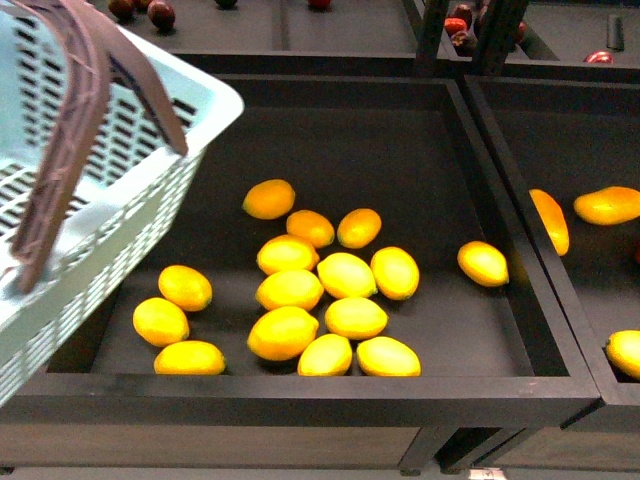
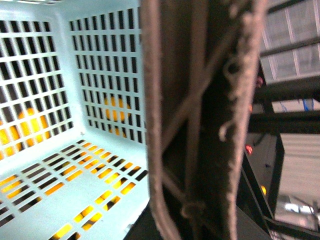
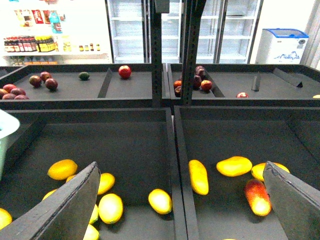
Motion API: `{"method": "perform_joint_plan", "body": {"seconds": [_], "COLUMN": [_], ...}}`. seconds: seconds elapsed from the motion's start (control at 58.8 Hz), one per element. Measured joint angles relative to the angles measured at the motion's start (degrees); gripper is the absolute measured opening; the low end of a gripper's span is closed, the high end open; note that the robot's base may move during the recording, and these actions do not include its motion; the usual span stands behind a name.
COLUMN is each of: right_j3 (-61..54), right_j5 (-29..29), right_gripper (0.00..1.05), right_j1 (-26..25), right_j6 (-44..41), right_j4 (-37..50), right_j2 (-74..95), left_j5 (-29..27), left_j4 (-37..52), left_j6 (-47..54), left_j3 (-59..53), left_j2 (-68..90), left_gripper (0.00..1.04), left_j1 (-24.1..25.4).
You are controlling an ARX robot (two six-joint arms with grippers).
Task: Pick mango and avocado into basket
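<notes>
The light teal basket (image 1: 90,210) hangs tilted at the left of the front view, above the left bin's corner. My left gripper is shut on its brown handle (image 2: 200,125), which fills the left wrist view and hides the fingers. The basket's slotted inside (image 2: 60,200) looks empty. My right gripper (image 3: 180,167) is open and empty above the divider between the two bins. A red-to-yellow mango (image 3: 257,196) lies in the right bin, close to the right finger (image 3: 292,200). A small dark green avocado (image 3: 84,76) lies in a far back bin.
Several yellow lemon-like ovals (image 1: 300,290) fill the left black bin. Yellow-orange elongated fruits (image 3: 234,166) lie in the right bin beside a raised divider wall (image 1: 520,230). Back bins hold dark red fruits (image 3: 45,80) and a red apple (image 3: 124,71). A shelf post (image 3: 192,50) stands behind.
</notes>
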Motion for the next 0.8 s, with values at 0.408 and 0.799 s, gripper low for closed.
{"method": "perform_joint_plan", "body": {"seconds": [0.408, 0.799], "right_j3": [-0.02, 0.00], "right_j5": [0.00, 0.02], "right_gripper": [0.97, 0.97], "right_j1": [0.00, 0.00], "right_j6": [0.00, 0.00], "right_j4": [0.00, 0.00], "right_j2": [0.00, 0.00], "left_j5": [14.16, 17.92], "left_j4": [0.02, -0.90], "left_j6": [3.04, 5.55], "left_j3": [21.59, 27.19], "left_j2": [25.33, 27.85], "left_gripper": [0.06, 0.06], "left_j1": [-8.96, -19.30]}}
